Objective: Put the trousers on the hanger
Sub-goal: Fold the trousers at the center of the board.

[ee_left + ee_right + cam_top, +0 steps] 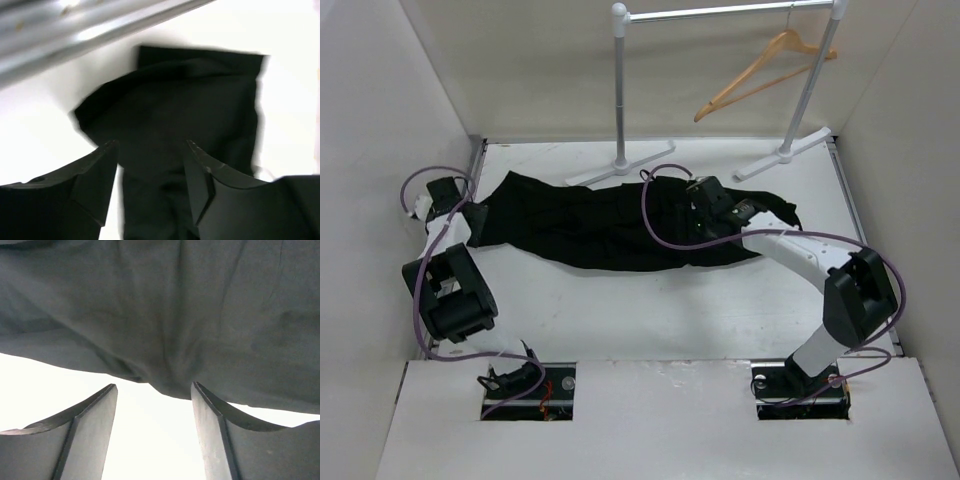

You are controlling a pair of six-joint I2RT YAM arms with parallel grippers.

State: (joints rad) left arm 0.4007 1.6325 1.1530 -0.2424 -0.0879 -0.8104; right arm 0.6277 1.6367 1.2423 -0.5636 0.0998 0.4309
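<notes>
The black trousers lie flat across the middle of the white table, stretched left to right. The tan wooden hanger hangs tilted on the silver rack at the back right. My left gripper is open at the trousers' left end; in the left wrist view its jaws stand apart with the black fabric between and beyond them. My right gripper is over the trousers' right part; in the right wrist view it is open, with the edge of the fabric just beyond its fingertips.
The silver rack stands at the back on two uprights with flat white feet close behind the trousers. White walls enclose the table on three sides. A metal rail runs along the table's left edge.
</notes>
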